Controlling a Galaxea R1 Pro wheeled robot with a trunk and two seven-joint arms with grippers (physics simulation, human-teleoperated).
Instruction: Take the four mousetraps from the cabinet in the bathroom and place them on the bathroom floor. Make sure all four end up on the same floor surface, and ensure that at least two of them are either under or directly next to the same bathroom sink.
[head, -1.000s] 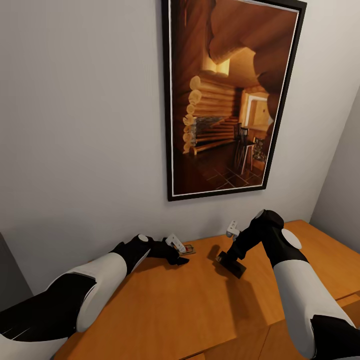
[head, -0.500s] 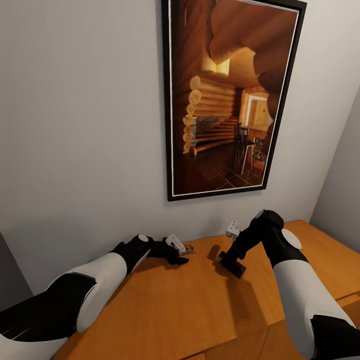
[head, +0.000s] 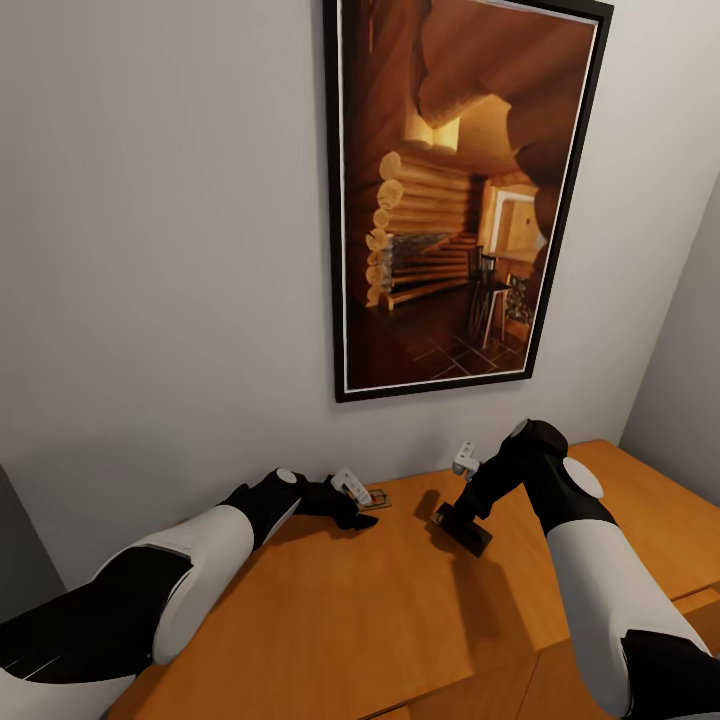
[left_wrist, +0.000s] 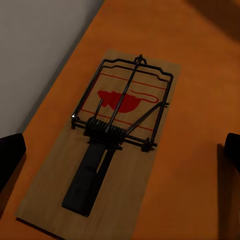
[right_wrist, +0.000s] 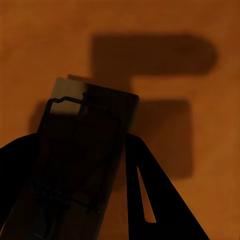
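Note:
One mousetrap (left_wrist: 117, 145), a tan board with dark wire and a red spot, lies flat on the cabinet (head: 400, 610) top close to the wall; in the head view this trap (head: 376, 497) peeks out beyond my left hand. My left gripper (head: 360, 512) hovers over it, open, with a fingertip (left_wrist: 10, 156) on either side and not touching the board. My right gripper (head: 460, 522) is shut on a second mousetrap (head: 470, 537), held tilted a little above the cabinet top. In the right wrist view that trap (right_wrist: 82, 150) sits in shadow between the dark fingers (right_wrist: 150, 195).
A tall framed picture (head: 455, 190) of a log cabin interior hangs on the grey wall (head: 160, 250) right behind the cabinet. A side wall (head: 685, 370) closes the corner at the right. The cabinet's front edge and drawer seams (head: 540, 670) run along the bottom.

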